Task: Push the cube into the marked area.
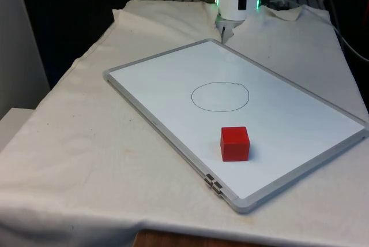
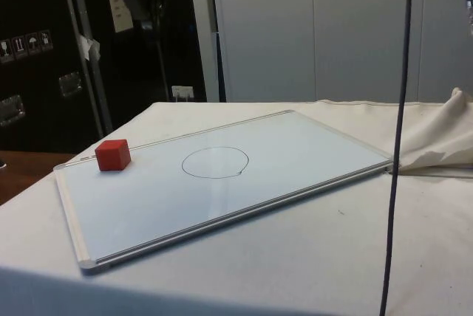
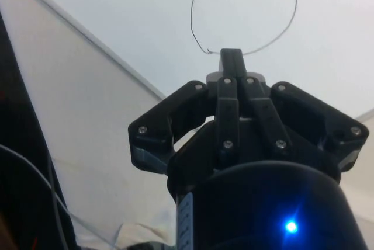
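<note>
A red cube (image 1: 235, 143) (image 2: 112, 155) sits on a white board (image 1: 161, 85) (image 2: 310, 150) near the board's corner closest to the front camera. A hand-drawn black circle (image 1: 220, 96) (image 2: 215, 162) (image 3: 244, 10) marks the area in the board's middle, a short way beyond the cube and apart from it. In the wrist view my gripper (image 3: 232, 58) hangs high above the board, over the circle's rim. Its black fingers are pressed together with nothing between them. The cube is far from the gripper.
The board (image 3: 327, 45) lies at an angle on the white cloth (image 1: 86, 143), with a raised grey frame (image 1: 173, 146) around it. A dark cable (image 2: 399, 146) hangs down in the side view. Bunched cloth (image 2: 443, 139) lies past the board's far end.
</note>
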{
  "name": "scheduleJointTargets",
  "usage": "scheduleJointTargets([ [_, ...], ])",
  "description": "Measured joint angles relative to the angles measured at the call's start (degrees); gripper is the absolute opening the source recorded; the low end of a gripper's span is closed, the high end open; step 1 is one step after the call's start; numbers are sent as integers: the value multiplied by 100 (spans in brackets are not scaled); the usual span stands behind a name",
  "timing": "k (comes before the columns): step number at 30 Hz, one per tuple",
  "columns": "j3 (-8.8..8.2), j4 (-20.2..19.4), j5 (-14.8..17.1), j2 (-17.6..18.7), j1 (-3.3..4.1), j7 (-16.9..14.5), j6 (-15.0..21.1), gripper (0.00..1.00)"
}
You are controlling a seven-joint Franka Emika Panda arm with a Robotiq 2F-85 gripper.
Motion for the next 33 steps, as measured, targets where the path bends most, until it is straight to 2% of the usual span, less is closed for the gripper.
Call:
scheduleJointTargets([
  [6,0,223,126,269,-23,-23,80,0],
  [8,0,395,212,458,-40,-34,138,0],
  [19,0,985,286,1043,-92,-34,407,0],
  [28,-6,1243,275,1427,-109,-52,854,0],
  [33,-11,1473,275,1759,-126,-69,1077,0],
])
